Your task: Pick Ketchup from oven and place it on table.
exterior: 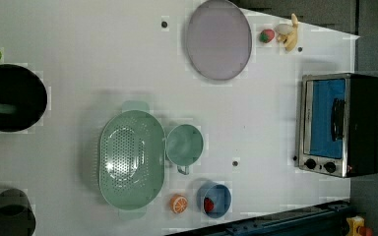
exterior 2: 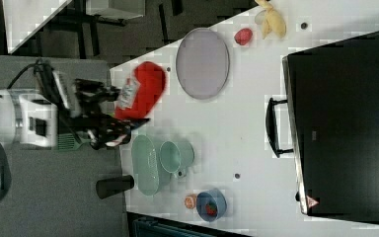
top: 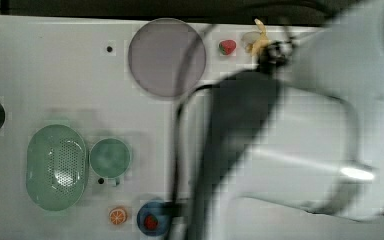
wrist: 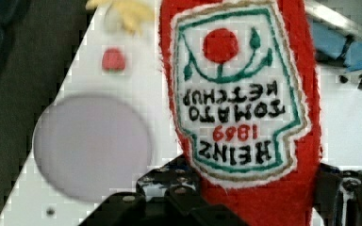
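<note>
My gripper (exterior 2: 121, 111) is shut on the Ketchup (exterior 2: 143, 91), a red plush bottle with a white label. It hangs above the table (exterior 2: 246, 123) near the right view's left edge, beside the lilac plate. In the wrist view the Ketchup (wrist: 245, 94) stands between my two dark fingers (wrist: 169, 197) and its label reads upside down. The black oven (exterior: 339, 123) sits at the left view's right with its bluish door shut. In the right view the oven (exterior 2: 345, 123) is a black box with its handle toward the table's middle. My arm (top: 290, 135) covers much of the top view.
A lilac plate (exterior: 219, 39), a strawberry (exterior: 267, 35) and a banana (exterior: 289, 33) lie at the far edge. A green colander (exterior: 132, 160), green mug (exterior: 184, 145), orange slice (exterior: 179, 203) and blue bowl (exterior: 215, 199) sit mid-table. Black pots (exterior: 10, 98) stand at the left view's left.
</note>
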